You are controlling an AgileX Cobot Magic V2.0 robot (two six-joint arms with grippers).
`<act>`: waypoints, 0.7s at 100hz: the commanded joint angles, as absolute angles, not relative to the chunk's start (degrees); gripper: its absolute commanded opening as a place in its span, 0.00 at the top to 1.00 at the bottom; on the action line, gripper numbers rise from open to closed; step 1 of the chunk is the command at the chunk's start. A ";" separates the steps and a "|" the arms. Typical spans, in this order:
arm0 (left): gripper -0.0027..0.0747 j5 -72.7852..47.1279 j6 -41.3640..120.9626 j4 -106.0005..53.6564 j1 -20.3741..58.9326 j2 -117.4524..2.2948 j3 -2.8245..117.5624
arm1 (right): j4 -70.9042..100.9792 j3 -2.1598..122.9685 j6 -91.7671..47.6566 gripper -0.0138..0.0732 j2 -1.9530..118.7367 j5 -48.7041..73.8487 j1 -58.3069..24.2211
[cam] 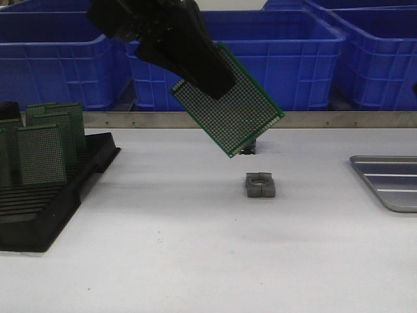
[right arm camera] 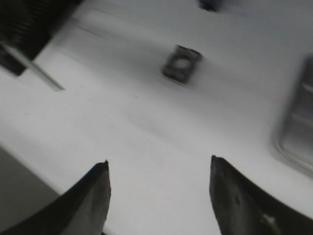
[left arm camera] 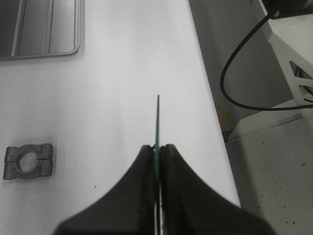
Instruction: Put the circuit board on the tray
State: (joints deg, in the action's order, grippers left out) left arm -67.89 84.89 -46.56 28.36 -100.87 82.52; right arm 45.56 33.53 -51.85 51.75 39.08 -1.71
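Observation:
My left gripper (cam: 212,81) is shut on a green perforated circuit board (cam: 238,111) and holds it tilted, high above the middle of the white table. In the left wrist view the board (left arm camera: 157,122) shows edge-on between the black fingers (left arm camera: 146,161). The silver-grey ridged tray (cam: 391,179) lies at the right edge of the table; its corner also shows in the left wrist view (left arm camera: 44,29) and blurred in the right wrist view (right arm camera: 296,132). My right gripper (right arm camera: 159,169) is open and empty above the table.
A black slotted rack (cam: 45,195) with several upright green boards (cam: 42,153) stands at the left. A small grey metal clamp block (cam: 260,184) lies mid-table below the held board. Big blue bins (cam: 273,59) line the back. The table's edge shows in the left wrist view (left arm camera: 215,112).

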 commanded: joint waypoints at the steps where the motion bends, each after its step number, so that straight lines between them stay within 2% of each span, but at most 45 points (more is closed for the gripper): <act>1: 0.99 -67.89 84.48 -50.69 28.73 -98.44 84.22 | 60.21 35.53 -73.16 0.30 53.92 39.04 -3.22; 12: 0.99 -67.89 84.48 -50.69 28.73 -98.44 84.22 | 71.06 35.58 -90.24 0.30 58.22 41.74 -4.89; 24: 0.99 -67.89 84.48 -50.69 28.73 -98.44 84.22 | 77.34 36.44 -98.66 0.30 63.09 43.58 -7.08; 56: 0.99 -67.89 84.48 -50.69 28.73 -98.44 84.22 | 77.49 43.78 -100.85 0.31 76.57 44.17 -15.30; 70: 0.99 -67.89 84.48 -50.69 28.73 -98.44 84.22 | 77.49 45.95 -100.85 0.39 80.57 44.29 -17.23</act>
